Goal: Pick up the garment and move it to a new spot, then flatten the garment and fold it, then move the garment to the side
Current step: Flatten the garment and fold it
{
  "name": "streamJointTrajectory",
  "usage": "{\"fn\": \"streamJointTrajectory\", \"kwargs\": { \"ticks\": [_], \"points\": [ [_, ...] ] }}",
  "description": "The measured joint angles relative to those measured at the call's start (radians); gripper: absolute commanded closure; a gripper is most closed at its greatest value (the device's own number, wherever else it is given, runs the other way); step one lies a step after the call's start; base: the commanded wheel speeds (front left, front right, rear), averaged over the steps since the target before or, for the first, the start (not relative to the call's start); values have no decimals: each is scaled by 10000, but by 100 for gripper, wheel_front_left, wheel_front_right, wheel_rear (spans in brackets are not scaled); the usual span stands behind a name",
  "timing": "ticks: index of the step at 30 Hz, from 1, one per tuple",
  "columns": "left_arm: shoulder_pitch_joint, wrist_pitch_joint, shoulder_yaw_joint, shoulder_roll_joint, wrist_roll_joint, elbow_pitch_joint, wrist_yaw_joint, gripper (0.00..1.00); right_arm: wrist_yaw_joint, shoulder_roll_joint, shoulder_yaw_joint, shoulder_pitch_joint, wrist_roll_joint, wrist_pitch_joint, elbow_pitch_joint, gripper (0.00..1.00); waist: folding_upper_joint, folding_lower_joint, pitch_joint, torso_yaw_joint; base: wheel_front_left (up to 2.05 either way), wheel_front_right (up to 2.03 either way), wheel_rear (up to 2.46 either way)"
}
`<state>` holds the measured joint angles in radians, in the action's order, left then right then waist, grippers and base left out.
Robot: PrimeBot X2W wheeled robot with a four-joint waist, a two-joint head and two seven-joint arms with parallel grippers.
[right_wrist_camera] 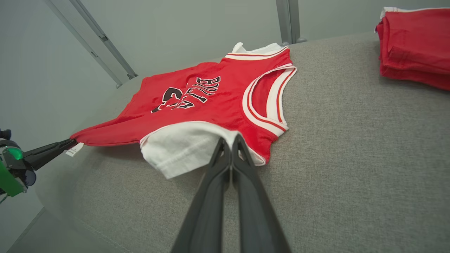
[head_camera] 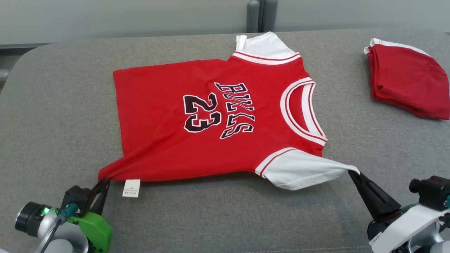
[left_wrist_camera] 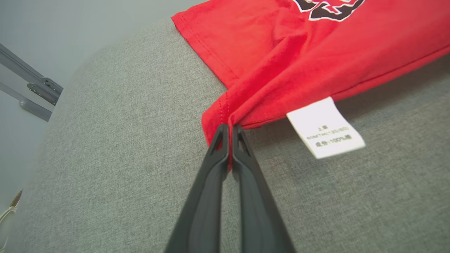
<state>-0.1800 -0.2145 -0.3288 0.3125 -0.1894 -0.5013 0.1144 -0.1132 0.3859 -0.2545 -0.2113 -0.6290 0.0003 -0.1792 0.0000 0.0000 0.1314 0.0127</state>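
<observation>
Garment [head_camera: 211, 119]: a red jersey with black "BULLS 23" print, white sleeves and striped trim, lying flat mid-bench [head_camera: 225, 218], neck toward the bench's right end. At the bench's near edge my left gripper [left_wrist_camera: 230, 129] has its jaws pressed together on the bunched hem corner. Beside it hangs a white care label [left_wrist_camera: 325, 128], its print readable in part, with "100%" on the bottom line. My right gripper [right_wrist_camera: 231, 140] pinches the near sleeve's edge. Head view adds a folded red pile [head_camera: 407, 84] at the bench's far right, cut off by the frame.
</observation>
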Motion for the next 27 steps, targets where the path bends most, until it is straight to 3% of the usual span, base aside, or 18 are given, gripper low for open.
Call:
{"fn": "streamJointTrajectory", "kwargs": {
  "ticks": [11,20,27],
  "points": [
    [1195,905,-397,633,36,984,100,100,130,485,481,-997,-675,732,-871,100,0,0,43,-313,0,0,0],
    [1761,1716,-347,1085,-708,2163,102,100,274,748,725,-1682,-1448,1430,-1935,100,0,0,114,-355,0,0,0],
    [1833,2788,-842,1315,-1647,3580,104,100,343,993,742,-1492,-1620,1992,-1990,100,0,0,536,-335,0,0,0]
  ]
}}
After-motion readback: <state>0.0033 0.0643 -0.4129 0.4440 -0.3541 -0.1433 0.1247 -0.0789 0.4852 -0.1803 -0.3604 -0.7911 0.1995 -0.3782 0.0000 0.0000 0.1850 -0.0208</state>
